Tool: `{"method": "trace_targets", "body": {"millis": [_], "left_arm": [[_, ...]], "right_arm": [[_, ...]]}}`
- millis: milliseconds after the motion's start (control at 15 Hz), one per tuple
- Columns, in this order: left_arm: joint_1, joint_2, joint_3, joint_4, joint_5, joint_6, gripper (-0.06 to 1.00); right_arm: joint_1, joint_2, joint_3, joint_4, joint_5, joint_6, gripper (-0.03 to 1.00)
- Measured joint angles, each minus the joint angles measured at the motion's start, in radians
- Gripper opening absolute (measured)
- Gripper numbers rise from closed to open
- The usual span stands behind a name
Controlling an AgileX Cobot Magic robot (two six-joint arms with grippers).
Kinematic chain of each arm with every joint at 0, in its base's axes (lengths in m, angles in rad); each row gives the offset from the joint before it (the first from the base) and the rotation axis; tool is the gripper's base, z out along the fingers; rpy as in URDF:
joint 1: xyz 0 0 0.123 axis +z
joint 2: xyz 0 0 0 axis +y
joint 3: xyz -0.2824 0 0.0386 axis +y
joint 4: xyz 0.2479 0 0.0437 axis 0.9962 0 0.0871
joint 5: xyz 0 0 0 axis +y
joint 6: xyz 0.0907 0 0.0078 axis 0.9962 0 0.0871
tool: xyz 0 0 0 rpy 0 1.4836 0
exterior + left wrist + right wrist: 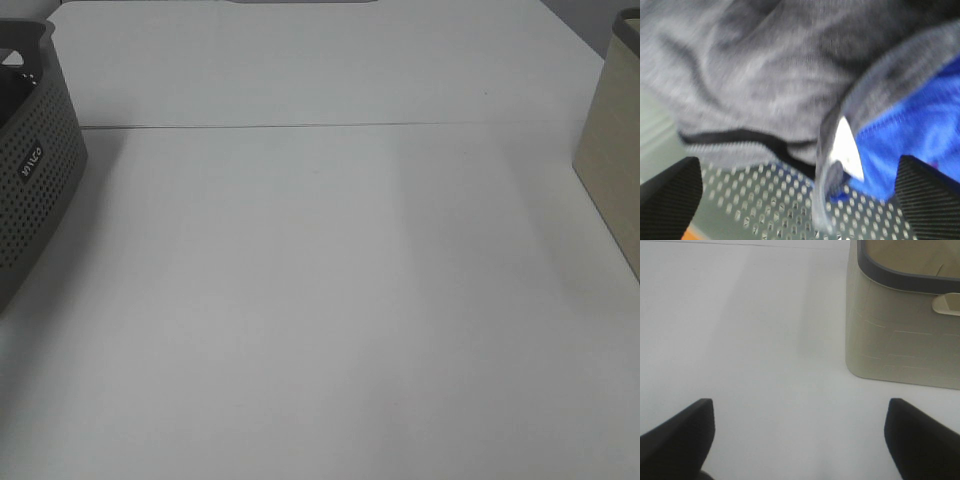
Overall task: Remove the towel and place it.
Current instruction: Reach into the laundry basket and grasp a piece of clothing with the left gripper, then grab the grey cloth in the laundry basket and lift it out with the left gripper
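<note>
- The task is, in my judgement, at its very start: the towel (765, 75) is not yet removed. It lies bunched in grey folds against the perforated wall of the basket (780, 200), its dark hem just above the holes.
- A blue cloth (920, 130) with a white tag (847, 150) sits in the basket too, touching the towel; the blur hides which overlaps which.
- Beyond the basket, the tabletop (320, 300) shows no towel, so lifting it, carrying it and setting it down all remain.
- The left fingers (670, 195) stand wide apart over the basket, straddling the towel and the blue cloth. They clamp nothing, and I cannot tell whether either tip touches the fabric.
- The right fingers (675, 440) are equally spread and hold nothing. They hover above bare tabletop well apart from the basket, with only a beige bin (900, 340) ahead of them.
- In the high view neither arm shows; only the sides of the basket and the beige bin appear.
</note>
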Motion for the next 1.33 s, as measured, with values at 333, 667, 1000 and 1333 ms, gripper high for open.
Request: {"method": "trace_targets", "body": {"millis": [333,667,1000,1333], "left_arm": [[0.007,0.142,-0.084,0.001,-0.006,0.008,0.99],[0.030,0.151,-0.084,-0.004,0.015,0.009,0.96],[0.030,0.151,-0.084,-0.025,0.017,0.009,0.39],[0.030,0.151,-0.084,-0.024,0.110,0.010,0.00]], "right_arm": [[0.000,0.000,0.000,0.000,0.000,0.000,0.88],[0.000,0.000,0.000,0.000,0.000,0.000,0.88],[0.000,0.000,0.000,0.000,0.000,0.000,0.88],[0.000,0.000,0.000,0.000,0.000,0.000,0.88]]}}
